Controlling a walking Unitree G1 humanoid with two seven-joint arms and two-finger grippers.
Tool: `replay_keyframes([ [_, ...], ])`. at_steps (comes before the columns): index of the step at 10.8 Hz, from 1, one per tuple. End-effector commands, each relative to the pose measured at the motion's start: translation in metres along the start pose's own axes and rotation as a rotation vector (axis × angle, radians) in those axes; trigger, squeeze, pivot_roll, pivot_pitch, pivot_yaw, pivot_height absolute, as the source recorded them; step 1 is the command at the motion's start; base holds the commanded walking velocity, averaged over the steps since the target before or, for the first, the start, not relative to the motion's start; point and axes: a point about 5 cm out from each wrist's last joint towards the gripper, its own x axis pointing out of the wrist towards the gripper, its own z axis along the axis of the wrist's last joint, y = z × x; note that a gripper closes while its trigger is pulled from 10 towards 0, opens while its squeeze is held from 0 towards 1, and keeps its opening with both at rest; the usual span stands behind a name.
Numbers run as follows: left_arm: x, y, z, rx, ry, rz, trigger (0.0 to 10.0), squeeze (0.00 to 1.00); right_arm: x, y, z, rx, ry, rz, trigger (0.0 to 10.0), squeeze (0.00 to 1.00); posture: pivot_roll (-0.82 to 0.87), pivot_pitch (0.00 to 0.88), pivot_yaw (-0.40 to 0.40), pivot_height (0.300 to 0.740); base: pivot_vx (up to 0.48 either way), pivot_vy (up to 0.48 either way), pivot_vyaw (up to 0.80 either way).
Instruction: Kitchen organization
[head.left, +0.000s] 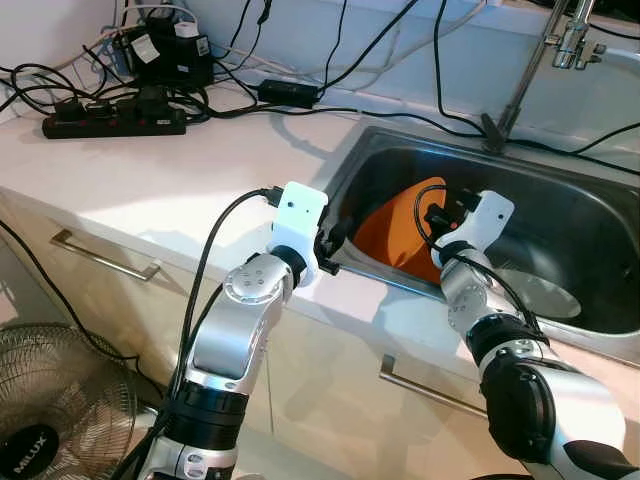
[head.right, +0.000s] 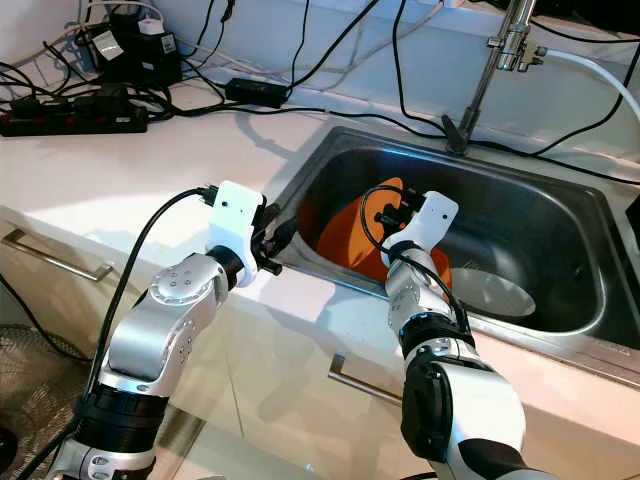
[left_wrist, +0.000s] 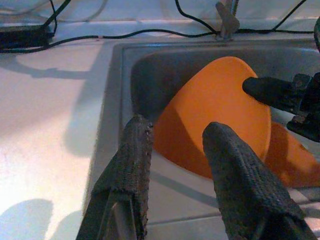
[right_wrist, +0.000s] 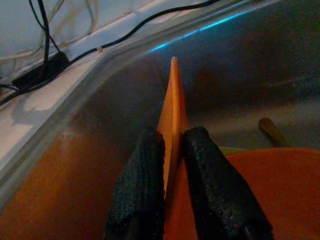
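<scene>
An orange plate (head.left: 400, 228) stands on edge inside the steel sink (head.left: 590, 215), tilted against the near-left wall. My right gripper (right_wrist: 172, 145) is shut on the plate's rim (right_wrist: 173, 100), one finger on each face. A second orange plate (right_wrist: 260, 195) lies flat under it. My left gripper (left_wrist: 175, 150) is open at the sink's front-left rim (head.left: 335, 255), its fingers (left_wrist: 131, 160) pointing toward the standing plate (left_wrist: 220, 110) and apart from it.
A silver bowl (head.left: 540, 290) sits on the sink floor to the right. The tap (head.left: 560, 40) rises behind the sink. Black cables and a power strip (head.left: 115, 122) lie on the white counter at back left. A fan (head.left: 45, 400) stands on the floor at the left.
</scene>
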Motion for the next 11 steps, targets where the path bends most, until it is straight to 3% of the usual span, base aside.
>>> replay_keyframes([
  [1, 0.000, 0.000, 0.000, 0.006, -0.004, 0.013, 10.0, 0.00, 0.000, 0.003, -0.001, -0.041, 0.005, 0.014, 10.0, 0.00, 0.27, 0.023, -0.047, 0.740, 0.000, 0.000, 0.00],
  [3, 0.001, 0.002, 0.001, 0.024, -0.013, 0.029, 10.0, 0.00, 0.003, 0.002, 0.021, -0.137, -0.095, 0.002, 10.0, 0.00, 0.26, 0.024, -0.047, 0.740, 0.000, 0.000, 0.00],
  [5, 0.002, 0.003, 0.002, 0.042, -0.015, 0.037, 10.0, 0.00, 0.005, 0.001, 0.052, -0.324, -0.238, -0.035, 10.0, 0.00, 0.26, 0.026, -0.047, 0.740, 0.000, 0.000, 0.00],
  [6, 0.002, 0.004, 0.002, 0.045, -0.015, 0.042, 10.0, 0.00, 0.005, 0.001, 0.059, -0.369, -0.270, -0.047, 10.0, 0.00, 0.26, 0.025, -0.047, 0.740, 0.000, 0.000, 0.00],
  [9, 0.002, 0.009, 0.003, 0.073, -0.038, 0.074, 10.0, 0.00, 0.004, 0.017, 0.061, -0.363, -0.331, 0.019, 10.0, 0.00, 0.26, 0.027, -0.046, 0.740, 0.000, 0.000, 0.00],
  [11, -0.002, 0.030, 0.020, 0.196, -0.209, 0.254, 10.0, 0.00, -0.005, 0.040, 0.065, -0.412, -0.449, 0.162, 10.0, 0.00, 0.24, 0.026, -0.043, 0.740, 0.000, 0.000, 0.00],
])
